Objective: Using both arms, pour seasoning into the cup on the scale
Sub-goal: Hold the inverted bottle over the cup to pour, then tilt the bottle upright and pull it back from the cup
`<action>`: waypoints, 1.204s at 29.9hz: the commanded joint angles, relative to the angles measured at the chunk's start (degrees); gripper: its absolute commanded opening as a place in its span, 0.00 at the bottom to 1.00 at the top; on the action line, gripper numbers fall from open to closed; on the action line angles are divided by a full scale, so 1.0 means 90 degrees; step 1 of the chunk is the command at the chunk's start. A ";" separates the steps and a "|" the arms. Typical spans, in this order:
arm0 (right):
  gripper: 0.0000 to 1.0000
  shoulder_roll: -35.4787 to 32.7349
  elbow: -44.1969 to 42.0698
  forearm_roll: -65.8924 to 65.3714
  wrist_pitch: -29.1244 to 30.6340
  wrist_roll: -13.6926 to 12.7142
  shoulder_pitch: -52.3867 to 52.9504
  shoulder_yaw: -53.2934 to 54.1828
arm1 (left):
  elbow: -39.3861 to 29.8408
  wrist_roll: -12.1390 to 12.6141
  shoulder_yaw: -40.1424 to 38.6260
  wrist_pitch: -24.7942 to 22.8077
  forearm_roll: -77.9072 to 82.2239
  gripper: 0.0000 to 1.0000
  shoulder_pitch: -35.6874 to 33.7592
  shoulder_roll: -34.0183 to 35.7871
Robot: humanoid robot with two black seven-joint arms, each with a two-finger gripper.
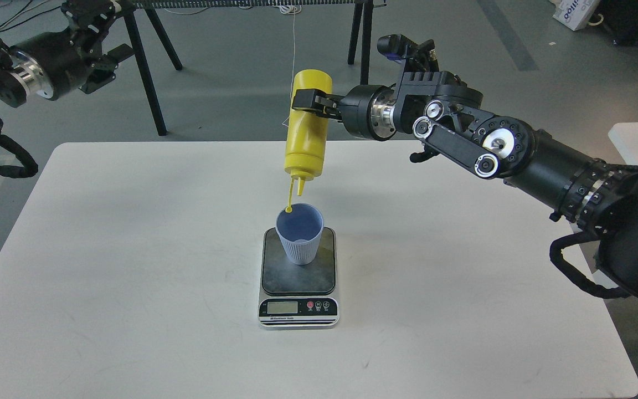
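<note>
Scale (298, 277) sits on worktop (130, 249), cup (299, 233) upon it. Right gripper (310, 102) pinches bottle (307, 130) inverted, long axis near vertical, nozzle above the cup's 11 o'clock rim. Left gripper (94, 22) well apart at 10 o'clock; open and empty.

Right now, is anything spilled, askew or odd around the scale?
No spill shows on the table. The cup stands upright on the scale. The bottle hangs inverted in the right gripper, its tethered cap dangling at the cup's rim.
</note>
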 commanded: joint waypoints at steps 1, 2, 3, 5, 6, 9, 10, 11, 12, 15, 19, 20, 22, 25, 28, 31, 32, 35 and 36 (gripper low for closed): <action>0.16 0.0080 -0.0073 -0.0027 0.0000 -0.0001 0.0010 -0.0029 | 0.0000 0.0000 -0.0003 0.0000 -0.0002 0.88 0.0029 0.0002; 0.16 0.0090 -0.0102 -0.0037 0.0000 -0.0001 0.0020 -0.0087 | 0.0000 0.0000 -0.0003 0.0000 -0.0002 0.88 0.0029 0.0002; 0.16 0.0100 -0.0122 -0.0028 0.0000 -0.0001 0.0029 -0.0146 | 0.0000 0.0000 -0.0003 0.0000 -0.0002 0.88 0.0029 0.0002; 0.16 0.0120 -0.0122 -0.0027 0.0000 -0.0001 0.0039 -0.0215 | 0.0000 0.0000 -0.0003 0.0000 -0.0002 0.89 0.0039 0.0012; 0.16 0.0120 -0.0122 -0.0027 0.0000 -0.0001 0.0039 -0.0215 | 0.0000 0.0000 -0.0003 0.0000 -0.0002 0.89 0.0039 0.0012; 0.16 0.0120 -0.0122 -0.0027 0.0000 -0.0001 0.0059 -0.0215 | 0.0000 0.0000 -0.0003 0.0000 -0.0002 0.89 0.0039 0.0012; 0.16 0.0129 -0.0132 -0.0018 0.0000 -0.0011 0.0069 -0.0205 | 0.0000 0.0000 -0.0003 0.0000 0.0008 0.89 0.0039 0.0012; 0.16 0.0129 -0.0141 -0.0008 -0.0010 -0.0030 0.0078 -0.0186 | 0.0010 0.0000 -0.0003 0.0000 0.0008 0.89 0.0039 0.0002; 0.16 0.0139 -0.0151 0.0011 -0.0039 -0.0030 0.0088 -0.0156 | 0.0010 0.0000 0.0007 0.0000 0.0008 0.89 0.0048 0.0002; 0.16 0.0139 -0.0151 0.0099 -0.0244 -0.0069 0.0108 0.0097 | 0.0010 0.0000 0.0007 0.0000 0.0008 0.89 0.0048 -0.0008; 0.15 0.0159 -0.0161 0.0946 -0.0332 -0.0273 0.0098 0.1091 | 0.0010 0.0000 0.0007 0.0000 0.0027 0.89 0.0039 -0.0057; 0.15 0.0159 -0.0151 0.1278 -0.0352 -0.0361 0.0098 0.1307 | 0.0010 0.0000 0.0007 0.0000 0.0037 0.89 0.0039 -0.0057; 0.15 0.0091 -0.0151 0.1893 -0.0536 -0.0489 0.0088 0.1726 | 0.0010 0.0000 0.0017 0.0000 0.0066 0.89 0.0009 -0.0067; 0.15 -0.0182 -0.0151 0.2996 -0.0596 -0.0771 0.0020 0.2585 | 0.0010 0.0000 0.0036 0.0000 0.0076 0.89 0.0009 -0.0067; 0.15 -0.0728 -0.0112 0.4480 -0.0596 -0.1298 -0.0233 0.3562 | 0.0010 0.0000 0.0056 0.0000 0.0144 0.89 0.0019 -0.0086; 0.15 -0.1129 -0.0044 0.6140 -0.0596 -0.1699 -0.0779 0.4567 | 0.0010 0.0000 0.0056 0.0000 0.0222 0.89 0.0000 -0.0105; 0.15 -0.1266 -0.0015 0.6666 -0.0596 -0.1807 -0.1032 0.4918 | -0.0010 0.0000 0.0056 0.0000 0.0242 0.89 -0.0020 -0.0106; 0.15 -0.1627 0.0151 0.7811 -0.0567 -0.2022 -0.1920 0.5817 | -0.0010 0.0000 0.0046 0.0000 0.0242 0.89 -0.0078 -0.0106; 0.15 -0.1735 0.0287 0.8124 -0.0548 -0.2100 -0.2252 0.6120 | -0.0010 0.0000 0.0046 0.0000 0.0242 0.89 -0.0108 -0.0096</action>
